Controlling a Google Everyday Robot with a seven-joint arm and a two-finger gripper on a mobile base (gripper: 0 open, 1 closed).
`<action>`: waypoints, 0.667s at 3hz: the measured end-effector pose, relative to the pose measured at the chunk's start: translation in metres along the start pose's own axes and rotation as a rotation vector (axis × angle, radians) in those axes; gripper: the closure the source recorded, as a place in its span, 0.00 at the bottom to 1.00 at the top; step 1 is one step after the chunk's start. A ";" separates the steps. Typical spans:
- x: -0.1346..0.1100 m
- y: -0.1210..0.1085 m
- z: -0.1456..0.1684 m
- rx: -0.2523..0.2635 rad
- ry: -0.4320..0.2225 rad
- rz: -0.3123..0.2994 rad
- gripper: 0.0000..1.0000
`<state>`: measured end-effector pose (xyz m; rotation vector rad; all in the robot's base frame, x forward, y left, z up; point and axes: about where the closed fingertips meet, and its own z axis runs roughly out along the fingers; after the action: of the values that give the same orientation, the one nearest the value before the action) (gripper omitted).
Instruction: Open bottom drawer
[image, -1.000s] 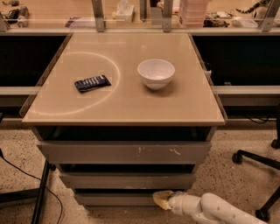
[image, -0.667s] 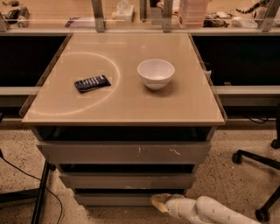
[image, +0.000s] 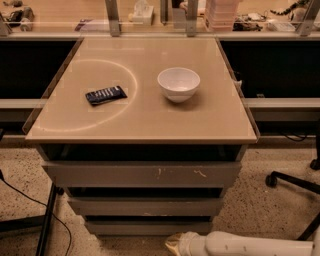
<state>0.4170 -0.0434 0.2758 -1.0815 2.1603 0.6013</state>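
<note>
The bottom drawer (image: 147, 228) sits lowest in the cabinet, just above the speckled floor (image: 250, 200). Its plain grey front is flush and looks fully closed, so we judge the opening has not begun. It has no handle, and a dark gap runs along its top edge under the middle drawer front (image: 145, 205). That gap is probably the only place to catch and pull. Our hand (image: 171, 244) is low at the bottom of the view, just below the drawer's front, slightly right of its middle. We cannot tell whether it touches the front, or whether it is apart or together. The white arm (image: 250, 245) reaches in from the right almost level with the floor, which makes sense for a front set this low. Above, the widest front, the top drawer front (image: 142, 174), carries pale scratches and is also closed. On the desk (image: 150, 122) a white bowl (image: 178, 83) stands upright, with a dark packet (image: 105, 94) lying flat well to its left. Both sit away from the desk's front edge, so a steady pull should not disturb them. A chair base (image: 295, 182) stands on the floor to the right, near the arm's side. We think that leaves limited room for drawing back along that side.
</note>
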 end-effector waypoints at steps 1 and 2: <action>0.011 0.012 0.001 0.066 0.070 -0.036 1.00; 0.014 -0.006 -0.001 0.145 0.081 -0.039 0.82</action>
<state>0.4154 -0.0548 0.2658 -1.0828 2.2093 0.3828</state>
